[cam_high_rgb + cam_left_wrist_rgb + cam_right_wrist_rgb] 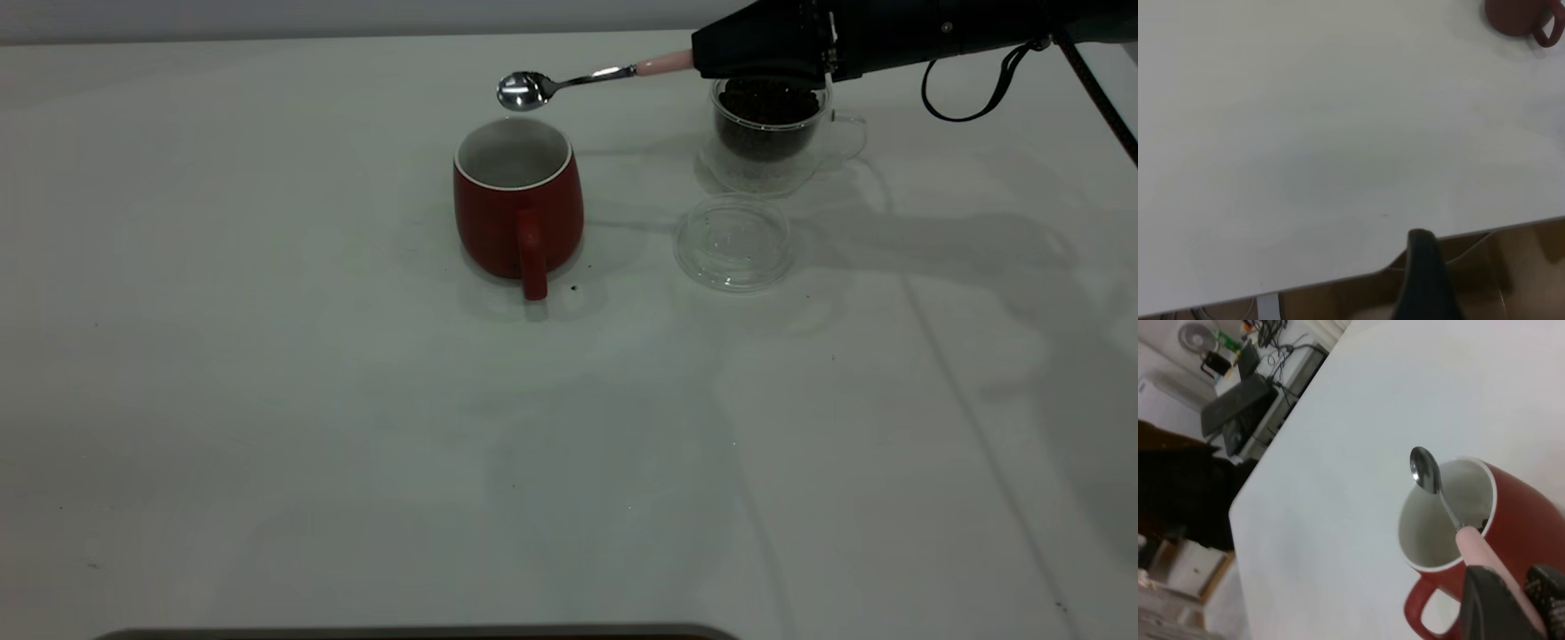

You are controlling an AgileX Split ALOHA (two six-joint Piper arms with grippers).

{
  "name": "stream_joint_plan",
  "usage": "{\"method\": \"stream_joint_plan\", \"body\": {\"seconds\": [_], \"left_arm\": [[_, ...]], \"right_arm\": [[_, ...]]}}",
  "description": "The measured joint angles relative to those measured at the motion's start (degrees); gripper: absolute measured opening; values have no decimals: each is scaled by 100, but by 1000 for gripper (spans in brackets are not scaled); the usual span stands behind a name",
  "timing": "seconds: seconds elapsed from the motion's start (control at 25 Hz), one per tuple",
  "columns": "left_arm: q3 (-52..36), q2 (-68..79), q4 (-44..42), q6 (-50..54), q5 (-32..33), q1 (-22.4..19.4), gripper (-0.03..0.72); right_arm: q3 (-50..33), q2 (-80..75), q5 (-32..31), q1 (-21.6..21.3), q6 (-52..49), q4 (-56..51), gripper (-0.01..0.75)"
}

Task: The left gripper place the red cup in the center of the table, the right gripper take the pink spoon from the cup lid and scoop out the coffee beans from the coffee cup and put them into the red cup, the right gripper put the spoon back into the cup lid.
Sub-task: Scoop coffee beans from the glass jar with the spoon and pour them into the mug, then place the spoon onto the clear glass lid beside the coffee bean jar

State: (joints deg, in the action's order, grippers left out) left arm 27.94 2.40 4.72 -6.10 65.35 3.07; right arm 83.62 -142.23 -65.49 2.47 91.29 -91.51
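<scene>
The worktop (267, 400) is one wide, plain white sheet with a few tiny dark specks, bare over most of its spread. Past its rounded edge, the right wrist view shows a cluttered room: dark equipment, cables and a small fan on the floor side.

The right arm reaches in from the far right, and its pincer (711, 55) is pinching the pale handle of the pink spoon (569, 82), whose shiny bowl hangs just above the far rim of the red cup (518, 203). The bowl looks empty from where I stand. A few dark beans seem to lie inside the cup already, though I cannot be sure.

The main danger, I think, is the spoon's long reach. A swing back toward the coffee cup (770, 133), which sits right under the pincer, could clip the red rim or knock the glass and scatter the coffee beans (766, 107). The grip sits at the very end of the handle, so the spoon might twist.

The cup lid (734, 242) lies just in front of the glass, clear and easy to miss when setting the spoon down.

The left pincer (1426, 280) hangs off the worktop's edge, well apart; I cannot tell how its fingers stand.
</scene>
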Motion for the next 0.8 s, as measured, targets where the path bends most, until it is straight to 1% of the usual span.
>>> {"method": "stream_joint_plan", "body": {"seconds": [0.08, 0.16, 0.24, 0.32, 0.44, 0.6, 0.72, 0.8], "left_arm": [[0, 0, 0, 0, 0, 0, 586], [0, 0, 0, 0, 0, 0, 586], [0, 0, 0, 0, 0, 0, 586], [0, 0, 0, 0, 0, 0, 586], [0, 0, 0, 0, 0, 0, 586], [0, 0, 0, 0, 0, 0, 586], [0, 0, 0, 0, 0, 0, 586], [0, 0, 0, 0, 0, 0, 586]], "right_arm": [[0, 22, 0, -28, -582, -18, 113], [0, 97, -2, -93, -1309, 184, 113], [-33, 216, -14, -206, -1819, 433, 113], [-287, 394, -14, -321, -2109, 445, 113], [-983, 742, -14, -532, -2065, 48, 113], [-2184, 991, -14, -902, -1579, -726, 113], [-2883, 991, 33, -1190, -1251, -991, 113], [-3199, 991, 33, -1358, -1152, -1053, 113]]}}
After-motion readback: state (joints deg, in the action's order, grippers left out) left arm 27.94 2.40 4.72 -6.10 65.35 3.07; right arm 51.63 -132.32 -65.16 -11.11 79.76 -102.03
